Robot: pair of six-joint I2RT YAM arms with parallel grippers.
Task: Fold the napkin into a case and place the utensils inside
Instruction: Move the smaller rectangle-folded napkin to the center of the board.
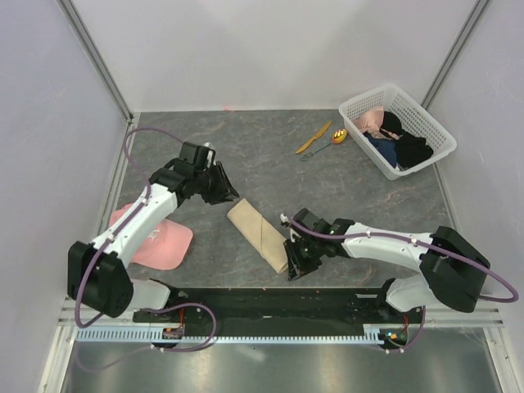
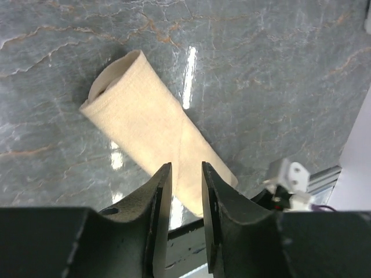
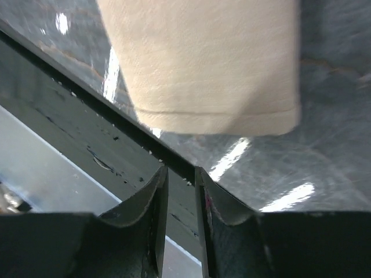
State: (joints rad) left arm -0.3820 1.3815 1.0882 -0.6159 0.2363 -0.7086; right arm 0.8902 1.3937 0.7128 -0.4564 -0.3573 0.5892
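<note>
Napkin: the napkin [image 1: 258, 237] is seen folded into a long, flat case. It is laid slantwise on the gray table [image 1: 270, 164], between the two grippers.
Napkin end: in the left wrist view, the end of the napkin [image 2: 156, 133] far from the fingers is seen open, like a tube.
Left gripper: the left gripper [image 1: 229, 195] is held just beside the far-left end of the napkin. Its jaws are parted a little, and nothing is held between them.
Right gripper: the right gripper [image 1: 293, 266] is held at the near end of the napkin, by the table's front edge. A small gap is seen between its jaws, and nothing is gripped.
Utensils: the orange knife [image 1: 314, 137] and the spoon [image 1: 331, 142] are laid side by side on the table. They are not put inside the napkin. They are found well apart from it, near the white basket [image 1: 430, 117].
Basket: dark and pink clothes [image 1: 401, 147] are piled inside it.
Pink cap: the pink cap [image 1: 160, 237] is laid on the left side of the table, partly hidden under the left arm.
</note>
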